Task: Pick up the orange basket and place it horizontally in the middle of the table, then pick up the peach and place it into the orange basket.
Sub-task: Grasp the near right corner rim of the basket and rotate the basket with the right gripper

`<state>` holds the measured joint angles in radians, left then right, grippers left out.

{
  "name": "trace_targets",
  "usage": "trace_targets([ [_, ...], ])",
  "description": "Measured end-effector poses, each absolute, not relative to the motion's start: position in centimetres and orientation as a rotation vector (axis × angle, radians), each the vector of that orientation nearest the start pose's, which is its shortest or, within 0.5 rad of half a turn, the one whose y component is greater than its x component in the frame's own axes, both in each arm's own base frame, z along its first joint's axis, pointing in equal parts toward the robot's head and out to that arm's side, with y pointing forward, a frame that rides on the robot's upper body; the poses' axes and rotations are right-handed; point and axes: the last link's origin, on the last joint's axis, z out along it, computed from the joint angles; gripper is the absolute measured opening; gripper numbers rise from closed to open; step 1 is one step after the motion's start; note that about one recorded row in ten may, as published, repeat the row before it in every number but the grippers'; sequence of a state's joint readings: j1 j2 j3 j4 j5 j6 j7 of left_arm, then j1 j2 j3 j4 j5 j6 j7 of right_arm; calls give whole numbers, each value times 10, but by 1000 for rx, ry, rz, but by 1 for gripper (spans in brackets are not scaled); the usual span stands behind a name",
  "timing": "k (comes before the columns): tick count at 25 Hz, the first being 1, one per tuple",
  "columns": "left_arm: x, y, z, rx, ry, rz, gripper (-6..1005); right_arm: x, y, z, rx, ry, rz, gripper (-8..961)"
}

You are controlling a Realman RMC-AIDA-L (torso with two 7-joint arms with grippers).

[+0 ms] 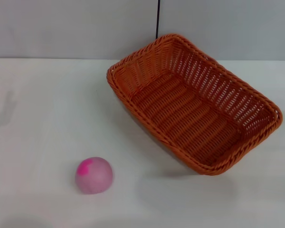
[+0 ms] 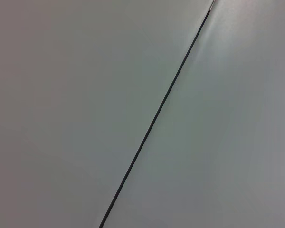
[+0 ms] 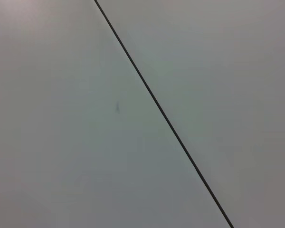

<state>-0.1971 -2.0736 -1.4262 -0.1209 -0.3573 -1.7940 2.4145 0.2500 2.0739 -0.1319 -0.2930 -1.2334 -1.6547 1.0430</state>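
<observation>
White tabletop (image 1: pixel 33 118): grip the skewed orange basket (image 1: pixel 192 107) by its rim, square it centrally; neither gripper shows.

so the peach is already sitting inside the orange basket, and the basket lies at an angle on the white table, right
Not quite. In the head view the peach sits on the bare table, apart from the orange basket, which is empty. The rest holds: the basket lies at an angle on the white table.
</observation>
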Motion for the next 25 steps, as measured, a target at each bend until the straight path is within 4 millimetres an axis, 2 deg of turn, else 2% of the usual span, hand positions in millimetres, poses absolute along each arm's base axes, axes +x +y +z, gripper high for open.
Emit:
trace_targets([
  [17, -338, 232, 63, -1241, -522, -1386, 822, 366, 251, 106, -1355, 650, 1309, 494],
  [20, -337, 232, 62, -1252, -522, -1387, 820, 360, 260, 112, -1497, 676, 1307, 494],
  [21, -337, 232, 62, -1257, -522, -1388, 820, 355, 272, 121, -1627, 736, 1305, 493],
  [22, -337, 232, 62, -1257, -522, -1388, 819, 355, 272, 121, -1627, 736, 1305, 493],
  [25, -337, 232, 62, -1258, -521, -1386, 818, 339, 299, 143, -1878, 879, 1233, 493],
])
